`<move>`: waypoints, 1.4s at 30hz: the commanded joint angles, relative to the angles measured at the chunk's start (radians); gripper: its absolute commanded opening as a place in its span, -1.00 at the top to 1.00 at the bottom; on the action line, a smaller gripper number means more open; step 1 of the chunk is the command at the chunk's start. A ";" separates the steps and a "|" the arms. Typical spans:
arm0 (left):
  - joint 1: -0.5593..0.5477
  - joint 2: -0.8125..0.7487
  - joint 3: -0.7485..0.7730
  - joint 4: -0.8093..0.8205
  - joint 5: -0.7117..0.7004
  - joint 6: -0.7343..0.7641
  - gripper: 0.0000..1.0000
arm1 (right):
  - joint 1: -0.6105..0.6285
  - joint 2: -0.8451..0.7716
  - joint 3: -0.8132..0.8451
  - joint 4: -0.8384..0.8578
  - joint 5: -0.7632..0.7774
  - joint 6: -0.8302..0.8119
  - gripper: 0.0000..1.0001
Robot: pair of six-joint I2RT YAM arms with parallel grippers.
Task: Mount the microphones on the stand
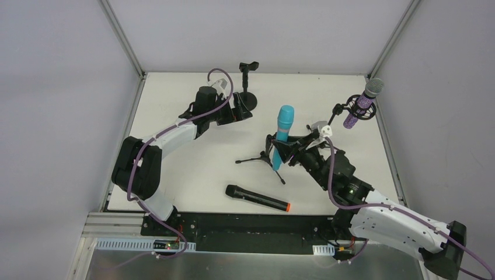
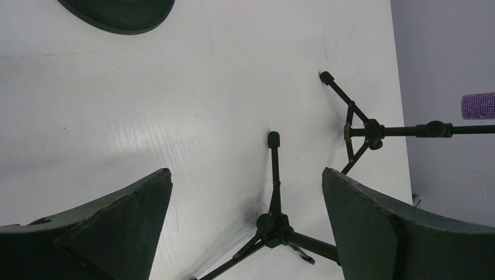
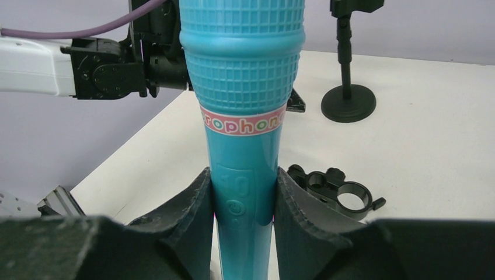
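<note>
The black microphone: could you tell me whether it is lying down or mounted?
Lying down: the black microphone rests flat on the table, not mounted.

Right wrist view's top and bottom edges crop the turquoise microphone (image 3: 242,87).

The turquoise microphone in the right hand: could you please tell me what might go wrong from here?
1. The right hand pinches the turquoise microphone below its label, so it may tilt when pressed into the black clip.
2. The tripod stand has thin legs, and the open left hand is not bracing it; it may tip.
</note>
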 commanded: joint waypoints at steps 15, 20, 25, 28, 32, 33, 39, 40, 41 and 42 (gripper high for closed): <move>-0.002 -0.014 0.078 -0.049 -0.012 0.012 -0.98 | -0.125 0.190 0.167 0.293 -0.200 0.140 1.00; -0.002 -0.015 0.080 -0.051 -0.007 0.013 -0.98 | -0.142 0.212 0.185 0.336 -0.102 0.081 1.00; -0.002 -0.013 0.087 -0.047 0.015 0.012 -0.98 | -0.144 0.184 0.165 0.384 0.005 -0.044 1.00; -0.002 -0.012 0.086 -0.043 0.022 0.010 -0.98 | -0.149 0.155 0.135 0.418 0.053 -0.124 1.00; -0.002 -0.011 0.086 -0.037 0.027 0.010 -0.98 | -0.153 0.128 0.116 0.441 0.078 -0.195 1.00; -0.002 -0.011 0.084 -0.037 0.027 0.010 -0.98 | -0.154 0.125 0.109 0.454 0.079 -0.210 1.00; -0.002 -0.009 0.086 -0.038 0.032 0.010 -0.98 | -0.163 0.135 0.055 0.567 0.075 -0.271 1.00; -0.002 -0.009 0.086 -0.038 0.033 0.010 -0.98 | -0.166 0.137 0.052 0.570 0.076 -0.274 1.00; -0.002 -0.009 0.088 -0.037 0.035 0.010 -0.98 | -0.168 0.141 0.048 0.573 0.078 -0.276 1.00; -0.002 -0.010 0.087 -0.038 0.035 0.010 -0.98 | -0.170 0.144 0.044 0.576 0.077 -0.277 1.00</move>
